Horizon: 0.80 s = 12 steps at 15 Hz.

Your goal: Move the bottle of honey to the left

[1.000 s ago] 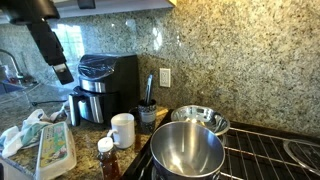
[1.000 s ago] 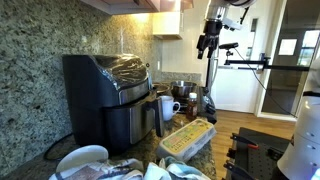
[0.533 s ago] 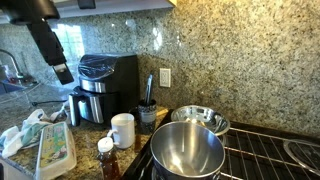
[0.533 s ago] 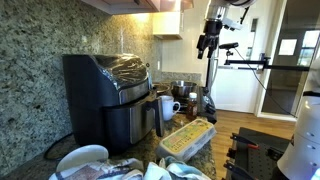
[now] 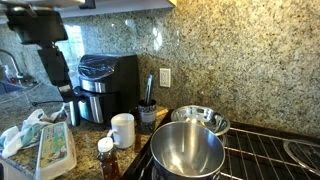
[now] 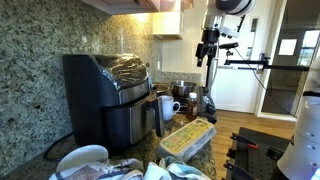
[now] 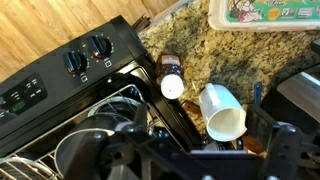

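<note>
Well below the jaws, bottle of honey point(image 7: 170, 78) beside white mug point(image 7: 222, 112), jaws spread, empty.

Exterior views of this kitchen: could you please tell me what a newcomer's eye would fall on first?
The big shiny steel bowl on the stove fills the foreground in an exterior view, with the black countertop appliance against the granite wall behind it. The gripper hangs high above the counter, and the small bottle of honey stands beside the white mug.
</note>
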### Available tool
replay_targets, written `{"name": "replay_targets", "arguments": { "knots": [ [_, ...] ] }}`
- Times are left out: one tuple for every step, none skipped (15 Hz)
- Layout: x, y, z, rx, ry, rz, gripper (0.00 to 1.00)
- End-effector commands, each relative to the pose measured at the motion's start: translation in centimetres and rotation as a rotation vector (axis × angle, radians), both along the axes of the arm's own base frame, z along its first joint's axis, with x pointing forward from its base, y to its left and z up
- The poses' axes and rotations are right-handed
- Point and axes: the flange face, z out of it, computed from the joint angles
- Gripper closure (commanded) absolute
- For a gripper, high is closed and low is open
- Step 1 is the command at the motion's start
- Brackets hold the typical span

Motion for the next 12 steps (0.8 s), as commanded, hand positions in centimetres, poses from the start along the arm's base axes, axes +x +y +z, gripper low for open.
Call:
{"name": "replay_targets", "arguments": {
  "knots": [
    [1.3, -0.3, -2.9, 0.057, -0.001, 0.002, 0.00],
    [1.6, -0.3, -3.6, 0.071, -0.007, 0.005, 0.00],
    [2.0, -0.4, -4.4, 0.078, -0.003, -0.001, 0.00],
    [2.3, -0.4, -5.2, 0.083, -0.001, -0.010, 0.00],
    [2.5, -0.4, -6.0, 0.088, -0.001, -0.013, 0.00],
    [2.7, -0.5, -6.8, 0.083, 0.001, -0.021, 0.00],
    [2.7, -0.6, -7.5, 0.078, 0.004, -0.028, 0.00],
    [2.8, -0.6, -8.3, 0.070, 0.009, -0.033, 0.00],
    [2.9, -0.7, -9.0, 0.063, 0.012, -0.036, 0.00],
    [3.0, -0.7, -9.6, 0.053, 0.016, -0.042, 0.00],
    [3.0, -0.8, -10.2, 0.056, 0.018, -0.044, 0.00],
    [3.0, -0.9, -10.7, 0.053, 0.019, -0.048, 0.00]
  ]
}}
